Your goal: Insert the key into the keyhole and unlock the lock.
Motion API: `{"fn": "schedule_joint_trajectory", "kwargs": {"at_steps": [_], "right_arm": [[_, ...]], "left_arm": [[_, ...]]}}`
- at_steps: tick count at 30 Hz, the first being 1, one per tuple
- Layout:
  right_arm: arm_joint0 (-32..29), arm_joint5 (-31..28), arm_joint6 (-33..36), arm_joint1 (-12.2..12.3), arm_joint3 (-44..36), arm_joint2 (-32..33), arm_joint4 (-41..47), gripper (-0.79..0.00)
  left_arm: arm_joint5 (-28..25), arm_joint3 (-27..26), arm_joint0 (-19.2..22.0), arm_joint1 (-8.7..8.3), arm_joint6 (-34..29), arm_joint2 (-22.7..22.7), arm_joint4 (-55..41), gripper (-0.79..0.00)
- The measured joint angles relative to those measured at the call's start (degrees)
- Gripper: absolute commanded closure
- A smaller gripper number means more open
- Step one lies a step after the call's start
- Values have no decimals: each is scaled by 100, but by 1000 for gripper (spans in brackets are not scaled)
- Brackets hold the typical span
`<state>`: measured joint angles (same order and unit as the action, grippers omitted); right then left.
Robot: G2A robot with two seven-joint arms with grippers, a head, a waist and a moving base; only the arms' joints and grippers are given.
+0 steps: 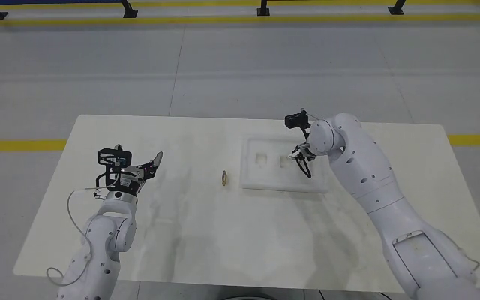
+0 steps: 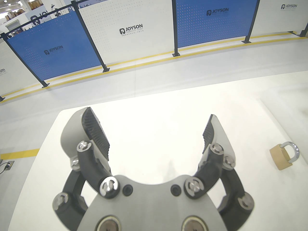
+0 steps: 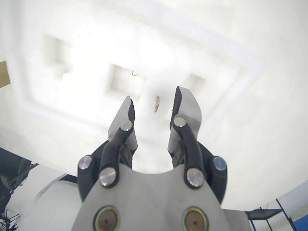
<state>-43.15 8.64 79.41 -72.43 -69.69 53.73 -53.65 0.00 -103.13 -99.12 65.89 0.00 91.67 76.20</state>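
Note:
A small brass padlock [image 1: 225,178] with a silver shackle lies on the white table, left of a white foam tray [image 1: 279,181]. The left wrist view shows the padlock [image 2: 282,156] off to one side of my left gripper [image 2: 151,118], which is open with nothing between its fingers. My left gripper [image 1: 154,162] hovers over the table's left part. My right gripper [image 1: 300,155] hangs over the tray, open. Its fingers flank a small silvery key [image 3: 157,104] that sticks up from the foam tray [image 3: 216,49]; the pads stand apart from it.
The tray has several square recesses, and a thin wire ring [image 3: 134,73] lies in one of them. The table's far edge [image 1: 225,117] gives onto grey floor with yellow lines. Fence panels [image 2: 125,29] stand beyond the table.

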Motion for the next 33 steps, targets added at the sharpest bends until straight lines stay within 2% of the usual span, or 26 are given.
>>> {"fn": "schedule_joint_trajectory", "kwargs": {"at_steps": [13,28,33], "right_arm": [[-161,228,119,38,-253,127,-171,-354],[-169,66,138,4,-98,27,-257,-277],[-179,-5,134,12,-68,67,-272,-296]], "left_arm": [[0,0,0,0,0,0,0,-785],[0,0,0,0,0,0,0,-785],[0,0,0,0,0,0,0,-785]]}}
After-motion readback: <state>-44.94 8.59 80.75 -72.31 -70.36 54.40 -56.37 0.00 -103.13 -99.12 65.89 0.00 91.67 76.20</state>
